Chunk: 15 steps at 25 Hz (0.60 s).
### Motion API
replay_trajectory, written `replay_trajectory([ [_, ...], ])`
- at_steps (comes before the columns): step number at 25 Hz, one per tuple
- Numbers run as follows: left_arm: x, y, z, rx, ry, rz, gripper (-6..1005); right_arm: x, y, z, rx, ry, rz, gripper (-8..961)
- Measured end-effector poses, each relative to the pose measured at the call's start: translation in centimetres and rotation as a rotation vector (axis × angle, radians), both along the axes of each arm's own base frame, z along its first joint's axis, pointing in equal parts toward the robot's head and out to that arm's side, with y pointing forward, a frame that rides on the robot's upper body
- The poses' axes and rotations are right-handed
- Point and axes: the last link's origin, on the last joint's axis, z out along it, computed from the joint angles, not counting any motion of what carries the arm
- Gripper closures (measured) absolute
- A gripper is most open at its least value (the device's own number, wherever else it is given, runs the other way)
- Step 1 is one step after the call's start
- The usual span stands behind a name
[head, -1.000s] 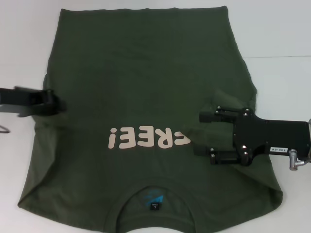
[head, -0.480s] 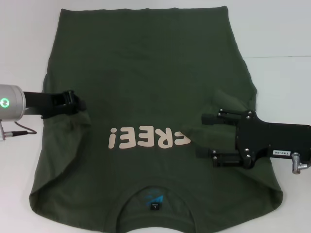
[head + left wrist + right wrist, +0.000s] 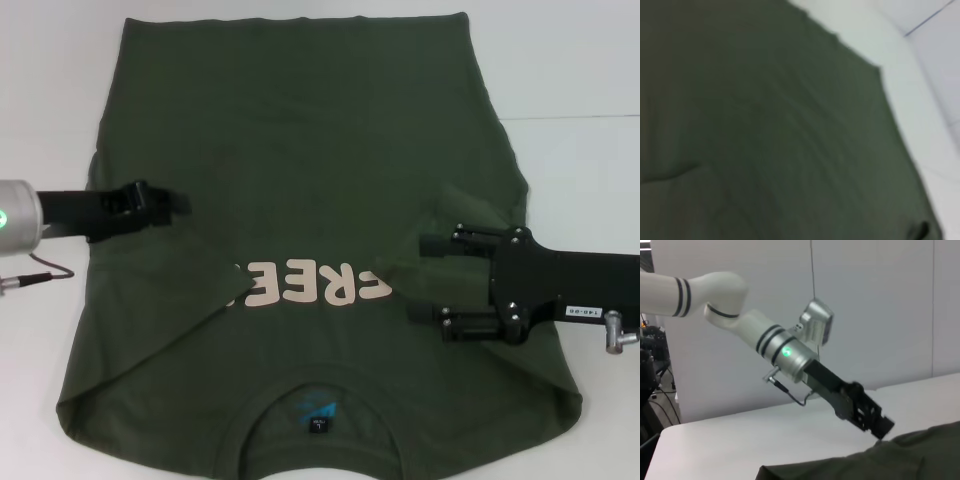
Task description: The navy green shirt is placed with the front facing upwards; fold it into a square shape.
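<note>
Navy green shirt (image 3: 300, 180) spread lettering-up on the white worktop (image 3: 580, 70). Left gripper (image 3: 172, 203) opening over its folded-in left sleeve; right gripper (image 3: 428, 280), fingers parted, over the right side.

Lower edge of the navy green shirt (image 3: 300, 150) running off the bottom of the head view, cutting the collar. First letter of the pink lettering (image 3: 315, 285) lying covered by a raised fold of cloth. Right gripper (image 3: 425, 280) hiding part of the right sleeve. Left gripper (image 3: 170, 205) fingertips too dark against the cloth to judge. Left wrist view showing blurred green fabric and white worktop.
</note>
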Motion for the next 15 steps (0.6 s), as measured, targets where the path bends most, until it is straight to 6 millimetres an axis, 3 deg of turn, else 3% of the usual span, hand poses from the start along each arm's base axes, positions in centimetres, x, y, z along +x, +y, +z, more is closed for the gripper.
replay_trajectory([
  [7,0.7,-1.2,1.5,0.077,-0.128,-0.178,539,-1.2,1.3,1.9,-0.097,-0.081,-0.157,56],
  [15,1.6,-3.3,1.3,0.101,-0.075,-0.503,210,-3.0,2.6,3.3,-0.227,-0.204,-0.434,36],
])
